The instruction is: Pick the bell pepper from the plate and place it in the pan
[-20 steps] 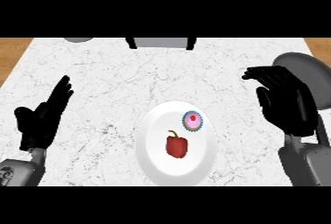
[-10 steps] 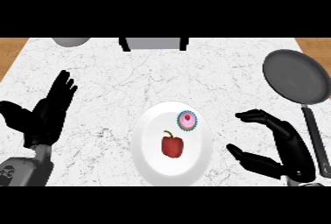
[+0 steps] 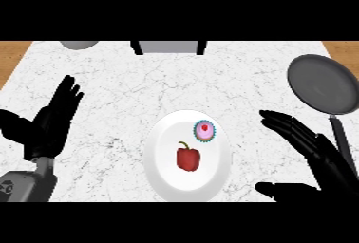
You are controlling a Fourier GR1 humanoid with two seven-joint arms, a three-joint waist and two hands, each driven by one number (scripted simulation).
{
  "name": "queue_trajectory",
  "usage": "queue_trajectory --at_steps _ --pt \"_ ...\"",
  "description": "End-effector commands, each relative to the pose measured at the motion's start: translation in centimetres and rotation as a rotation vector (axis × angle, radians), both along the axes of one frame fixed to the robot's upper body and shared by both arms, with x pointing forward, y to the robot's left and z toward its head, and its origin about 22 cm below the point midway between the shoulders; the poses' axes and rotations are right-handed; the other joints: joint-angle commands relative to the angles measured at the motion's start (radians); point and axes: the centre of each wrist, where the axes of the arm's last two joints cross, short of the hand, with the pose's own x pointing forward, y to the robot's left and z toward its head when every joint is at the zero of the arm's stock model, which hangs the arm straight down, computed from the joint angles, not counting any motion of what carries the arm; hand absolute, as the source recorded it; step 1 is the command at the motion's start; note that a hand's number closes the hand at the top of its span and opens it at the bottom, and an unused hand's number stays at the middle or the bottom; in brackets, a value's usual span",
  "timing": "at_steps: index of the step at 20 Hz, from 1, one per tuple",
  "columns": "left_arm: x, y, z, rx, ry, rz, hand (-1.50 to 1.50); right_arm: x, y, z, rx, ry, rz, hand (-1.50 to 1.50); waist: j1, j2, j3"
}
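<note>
The left hand [image 3: 48, 124] rests at the counter's left edge, fingers straight and holding nothing. Near the middle sits a white plate [image 3: 165, 172] carrying the red bell pepper [image 3: 188, 159] (stem pointing up-left), with a pink cupcake [image 3: 204, 131] just above it. Right of the plate hovers the right hand [image 3: 319, 153], fingers spread wide, thumb apart, empty. The dark pan [image 3: 324, 89] lies beyond it, at the far right.

Cupcake [image 3: 203, 131] (pink icing), grey bowl [image 3: 79, 44], marble counter [image 3: 175, 80]
</note>
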Motion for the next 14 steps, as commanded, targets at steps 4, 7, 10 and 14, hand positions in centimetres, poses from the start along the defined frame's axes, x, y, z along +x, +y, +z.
queue_trajectory --at_steps 4,7,10,14 --pt "0.8 -0.9 1.1 0.007 0.011 -0.014 0.0 0.8 4.3 3.3 -0.342 0.028 -0.042 -1.5 0.011 0.001 -0.001" --pt "0.9 -1.0 1.4 0.011 -0.009 -0.007 0.0 2.2 6.7 5.5 -0.426 0.069 -0.04 -1.5 0.017 0.002 0.0" --pt "0.6 -0.3 0.1 -0.018 -0.003 -0.016 0.0 3.6 7.8 4.8 -0.574 0.165 -0.02 -1.5 0.021 0.004 -0.001" --pt "0.1 0.3 -0.5 0.007 0.008 -0.009 0.0 2.1 10.4 2.7 -0.747 0.317 0.041 -1.5 0.017 0.001 -0.001"
